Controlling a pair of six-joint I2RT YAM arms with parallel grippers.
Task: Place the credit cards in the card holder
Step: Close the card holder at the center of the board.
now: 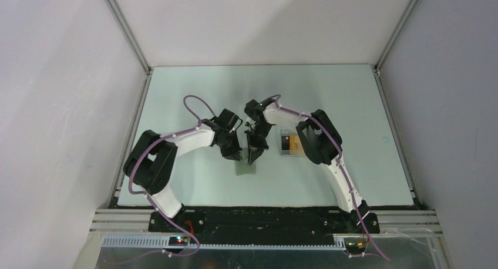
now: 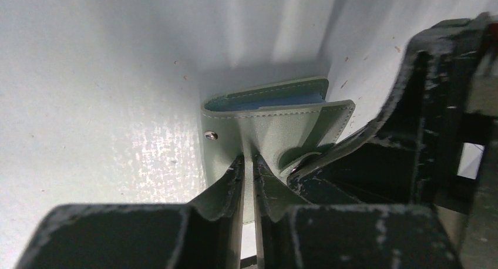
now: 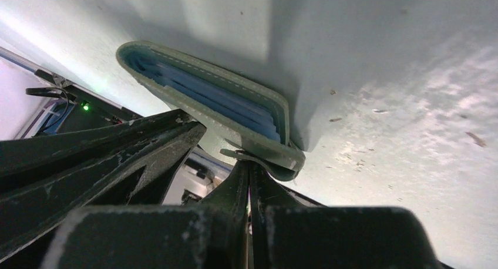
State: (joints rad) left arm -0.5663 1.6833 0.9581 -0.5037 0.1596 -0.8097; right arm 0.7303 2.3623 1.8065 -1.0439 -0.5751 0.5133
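Note:
The grey-green card holder (image 1: 245,167) lies at the table's middle, between both grippers. In the left wrist view the card holder (image 2: 276,125) lies under the fingertips of my left gripper (image 2: 248,164), which is nearly shut. In the right wrist view the card holder (image 3: 235,113) gapes open, showing its bluish inside, and my right gripper (image 3: 249,166) is shut on its snap tab. The two grippers, left (image 1: 237,156) and right (image 1: 254,156), almost touch. The credit cards (image 1: 289,144), orange-gold and black, lie in a clear tray to the right.
The clear plastic tray (image 1: 292,154) sits just right of the right gripper, partly under the right arm's elbow (image 1: 317,140). The metal frame (image 1: 264,213) runs along the table's near edge. Grey walls enclose the table on three sides.

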